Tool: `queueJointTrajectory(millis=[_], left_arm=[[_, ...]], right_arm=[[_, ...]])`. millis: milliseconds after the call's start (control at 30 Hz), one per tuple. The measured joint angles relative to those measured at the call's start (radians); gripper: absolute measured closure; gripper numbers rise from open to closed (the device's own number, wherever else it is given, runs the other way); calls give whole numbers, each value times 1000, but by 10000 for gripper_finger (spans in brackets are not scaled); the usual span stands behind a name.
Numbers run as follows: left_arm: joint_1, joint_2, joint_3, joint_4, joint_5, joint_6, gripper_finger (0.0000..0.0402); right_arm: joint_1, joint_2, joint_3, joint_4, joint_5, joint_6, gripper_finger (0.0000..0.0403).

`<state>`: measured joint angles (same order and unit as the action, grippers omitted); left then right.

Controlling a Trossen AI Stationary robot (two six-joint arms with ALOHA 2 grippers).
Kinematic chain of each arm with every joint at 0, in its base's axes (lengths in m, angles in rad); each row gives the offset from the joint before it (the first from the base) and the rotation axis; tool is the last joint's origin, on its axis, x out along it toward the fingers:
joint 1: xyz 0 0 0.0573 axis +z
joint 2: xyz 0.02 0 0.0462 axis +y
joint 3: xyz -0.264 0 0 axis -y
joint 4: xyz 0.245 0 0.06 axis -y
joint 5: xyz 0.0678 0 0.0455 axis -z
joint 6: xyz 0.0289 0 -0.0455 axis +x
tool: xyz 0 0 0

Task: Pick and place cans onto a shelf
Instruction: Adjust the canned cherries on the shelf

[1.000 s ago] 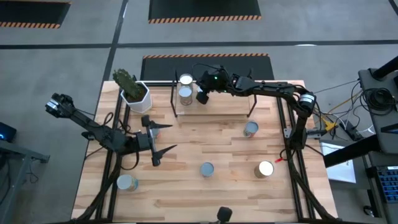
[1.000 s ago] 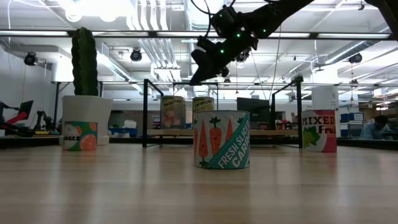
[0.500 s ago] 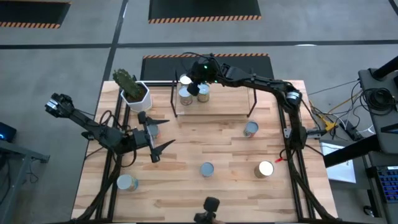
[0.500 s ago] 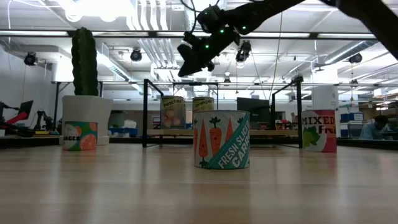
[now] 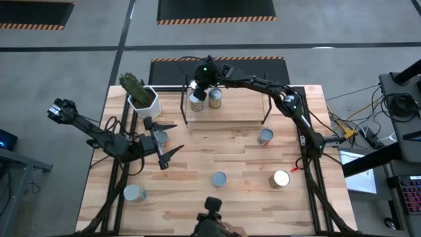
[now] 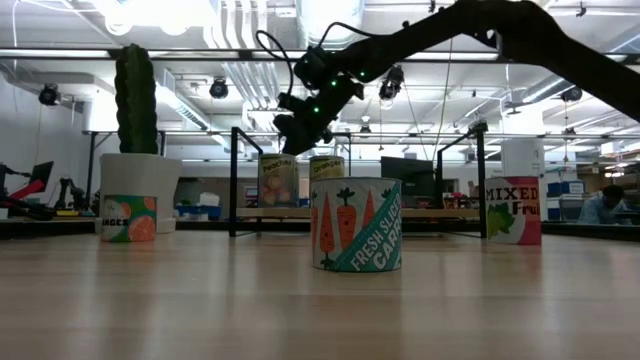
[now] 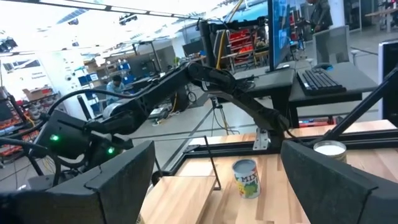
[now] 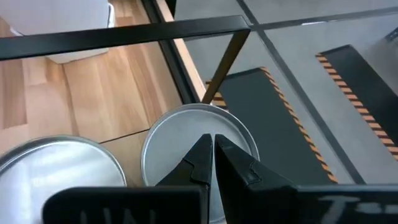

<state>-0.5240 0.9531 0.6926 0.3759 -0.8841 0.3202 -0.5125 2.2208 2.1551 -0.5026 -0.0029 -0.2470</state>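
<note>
We are seeing right gripper [image 8: 211,146] hovering, fingers pressed together, empty, over can [image 8: 199,134] on shelf [image 5: 227,112] at table's 12 o'clock. Left gripper [image 5: 168,139] spread wide, idling at 9 o'clock.

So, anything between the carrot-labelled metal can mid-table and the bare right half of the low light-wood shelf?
Nothing visible. Only bare tabletop lies between the carrot-labelled can and the shelf. The cans already on it and the shut right gripper are at its left end.

Right gripper [image 8: 211,149] fingers pressed together, arm outstretched; left gripper [image 5: 166,139] fingers spread
</note>
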Motion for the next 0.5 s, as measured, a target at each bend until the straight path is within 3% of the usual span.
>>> queueJointTrajectory(millis=[500], left_arm=[[0, 0, 0, 1, 0, 0, 71]], right_arm=[[16, 10, -11, -48, -57, -31, 394]])
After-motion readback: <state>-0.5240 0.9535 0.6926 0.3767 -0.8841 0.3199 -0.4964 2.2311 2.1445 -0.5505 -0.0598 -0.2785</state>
